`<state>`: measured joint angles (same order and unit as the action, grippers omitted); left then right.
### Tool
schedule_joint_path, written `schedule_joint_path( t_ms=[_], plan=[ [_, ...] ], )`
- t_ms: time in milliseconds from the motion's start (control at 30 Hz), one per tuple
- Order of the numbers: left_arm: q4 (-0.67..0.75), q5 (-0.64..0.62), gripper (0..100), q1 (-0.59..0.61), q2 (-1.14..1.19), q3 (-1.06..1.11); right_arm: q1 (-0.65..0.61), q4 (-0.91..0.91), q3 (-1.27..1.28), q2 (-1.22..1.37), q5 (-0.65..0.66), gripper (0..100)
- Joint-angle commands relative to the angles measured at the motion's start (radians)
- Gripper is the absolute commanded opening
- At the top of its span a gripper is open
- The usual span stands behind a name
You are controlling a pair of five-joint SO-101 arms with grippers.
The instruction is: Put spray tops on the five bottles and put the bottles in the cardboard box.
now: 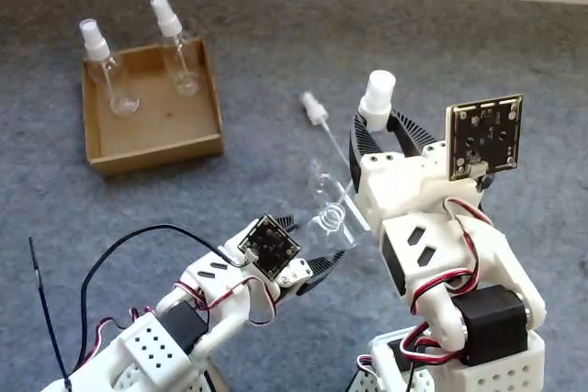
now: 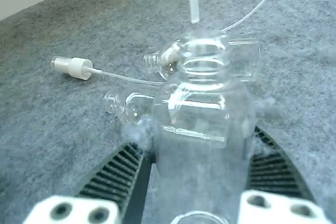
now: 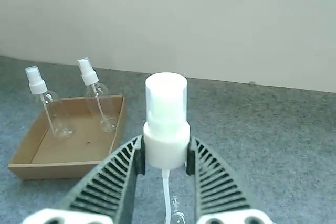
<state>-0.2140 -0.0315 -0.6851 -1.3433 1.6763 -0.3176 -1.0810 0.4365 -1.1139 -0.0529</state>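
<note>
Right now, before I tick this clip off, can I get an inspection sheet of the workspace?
Surface: grey carpet-like mat, no spill seen.
Job's things: cardboard box holds two upright bottles with tops on, left capped bottle and right capped bottle. A loose spray top lies on the mat, and uncapped bottles lie near it.
Clutter: nothing seen.
Grippers: left gripper is shut on the held bottle. Right gripper is shut on the held spray top, its tube above the bottle's open neck.
Cables: black cable loops off the left arm; thin wires on both arms.
Surroundings: pale wall behind the mat.
</note>
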Motion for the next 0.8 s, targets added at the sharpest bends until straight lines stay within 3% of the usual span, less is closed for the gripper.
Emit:
schedule_joint_path(
  t_ms=[0,767],
  plan=[
    [0.031,0.005,16,0.016,-0.018,0.027,-0.008,-0.005,-0.064,-0.015,-0.005,2.9],
    [0.055,0.005,16,0.022,-0.018,-0.001,-0.015,-0.005,0.094,-0.015,-0.011,2.9]
  ],
)
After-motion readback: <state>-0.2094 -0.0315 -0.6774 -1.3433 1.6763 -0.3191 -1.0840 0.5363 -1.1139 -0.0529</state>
